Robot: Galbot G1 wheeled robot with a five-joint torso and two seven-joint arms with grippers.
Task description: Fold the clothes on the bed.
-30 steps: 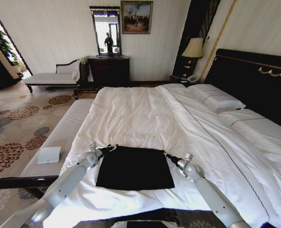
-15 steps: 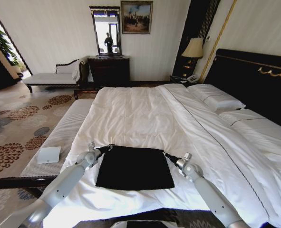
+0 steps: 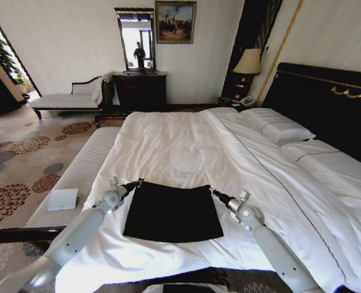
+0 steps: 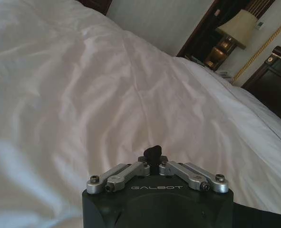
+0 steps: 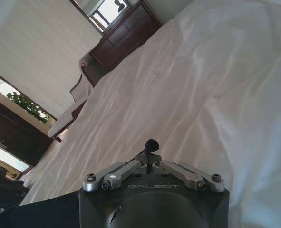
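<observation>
The black T-shirt [image 3: 172,212] lay near the foot of the bed [image 3: 186,140], on the white duvet, and it was already a fairly neat dark rectangle with no sleeves sticking out and no lettering showing (so I'd guess it was face down or folded in on itself). The pillows [image 3: 277,127] were well apart from it, up by the headboard [image 3: 327,104].

Both arms were on it at once. The left gripper [image 3: 137,182] was at the far left corner of the shirt and the right gripper [image 3: 212,192] at the far right corner. In the wrist views each one's fingers were drawn together, with a little tuft of black fabric poking out at the tip, so I'd say both were pinched on the shirt's far edge. That edge sagged a bit between the two corners, as if stretched between them.

Progress-wise, my read was somewhere in the middle: sleeves looked tucked away, shape was squared off, but with both far corners gripped there seemed to be at least one more fold to make. Nothing was stacked or set aside yet.
</observation>
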